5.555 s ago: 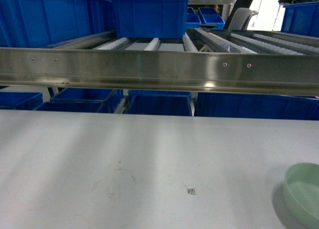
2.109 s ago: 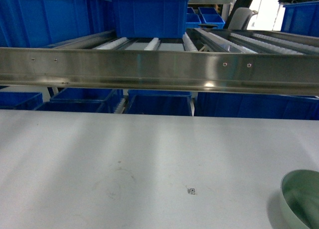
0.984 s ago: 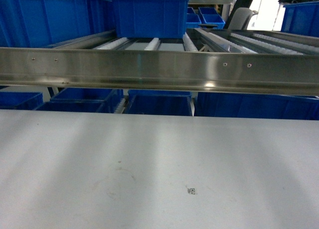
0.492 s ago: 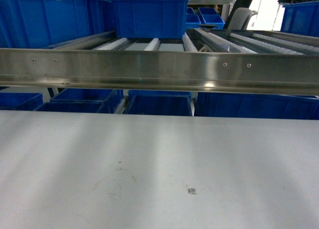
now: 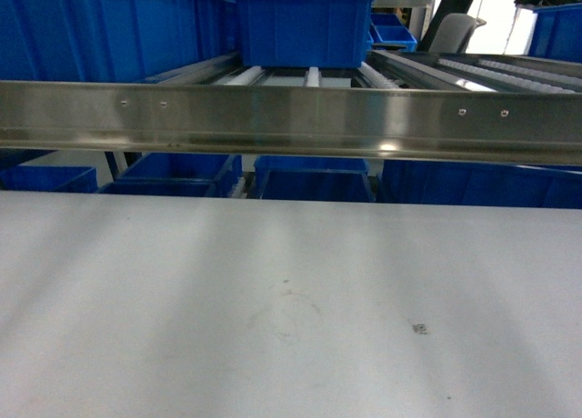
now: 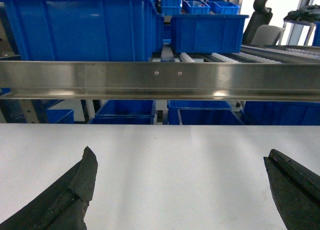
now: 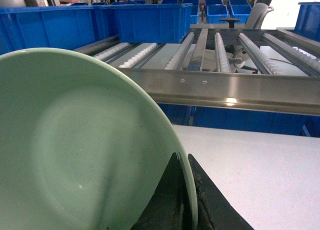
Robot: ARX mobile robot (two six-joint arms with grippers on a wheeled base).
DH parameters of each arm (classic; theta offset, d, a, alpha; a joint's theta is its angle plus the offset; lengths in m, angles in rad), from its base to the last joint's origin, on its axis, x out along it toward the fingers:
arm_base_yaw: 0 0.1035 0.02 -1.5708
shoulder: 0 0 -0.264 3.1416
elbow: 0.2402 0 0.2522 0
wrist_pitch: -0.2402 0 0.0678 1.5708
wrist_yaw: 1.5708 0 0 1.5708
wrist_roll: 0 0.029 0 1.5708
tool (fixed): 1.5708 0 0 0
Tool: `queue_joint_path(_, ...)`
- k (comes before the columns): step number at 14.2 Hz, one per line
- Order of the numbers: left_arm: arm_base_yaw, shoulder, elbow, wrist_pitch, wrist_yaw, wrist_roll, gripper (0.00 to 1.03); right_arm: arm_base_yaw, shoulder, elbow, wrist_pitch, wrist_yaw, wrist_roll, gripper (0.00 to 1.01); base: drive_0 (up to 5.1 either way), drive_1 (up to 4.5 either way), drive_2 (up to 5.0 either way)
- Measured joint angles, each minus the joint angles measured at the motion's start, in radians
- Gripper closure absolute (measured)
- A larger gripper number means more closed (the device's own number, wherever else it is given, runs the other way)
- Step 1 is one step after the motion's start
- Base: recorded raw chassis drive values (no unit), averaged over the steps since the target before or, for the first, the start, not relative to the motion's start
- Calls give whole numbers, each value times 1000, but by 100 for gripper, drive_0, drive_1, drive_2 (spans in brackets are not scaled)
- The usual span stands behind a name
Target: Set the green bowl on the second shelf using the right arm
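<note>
The pale green bowl (image 7: 85,150) fills the left of the right wrist view, tipped up on edge above the table. My right gripper (image 7: 187,162) is shut on its rim, one dark finger (image 7: 167,200) inside the bowl and the other outside. Beyond it lies the second shelf (image 7: 220,87), a steel rail with white roller tracks (image 7: 220,50). My left gripper (image 6: 180,154) hangs open over the table with nothing between its fingers. The head view shows the second shelf (image 5: 291,118) but no bowl and no gripper.
Deep blue crates (image 5: 305,27) stand on the shelf's rollers, and a large one (image 6: 80,27) sits close behind the rail on the left. More crates (image 5: 309,184) sit below the shelf. The pale grey table (image 5: 273,300) carries a small square mark (image 5: 420,328).
The bowl, at the head view's lower right 5.6 s ago, tilted up and left that view. Since half a second ago the whole head view has shifted, the table mark moving right.
</note>
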Motion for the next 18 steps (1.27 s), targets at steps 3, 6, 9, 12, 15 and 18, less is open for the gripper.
queue_joint_path(3, 0, 0, 0, 0, 0, 0, 5, 0, 0, 0, 0, -1, 0, 99, -442, 65, 414)
queue_joint_path(6, 0, 0, 0, 0, 0, 0, 5, 0, -1, 0, 0, -1, 0, 99, -453, 131, 363)
queue_joint_path(9, 0, 0, 0, 1, 0, 0, 5, 0, 0, 0, 0, -1, 0, 99, -474, 262, 262)
queue_joint_path(12, 0, 0, 0, 1, 0, 0, 5, 0, 0, 0, 1, -2, 0, 99, -474, 262, 262)
queue_joint_path(15, 0, 0, 0, 0, 0, 0, 5, 0, -2, 0, 2, -2, 0, 99, -474, 262, 262)
queue_joint_path(18, 0, 0, 0, 1, 0, 0, 5, 0, 0, 0, 1, -1, 0, 99, -501, 244, 244)
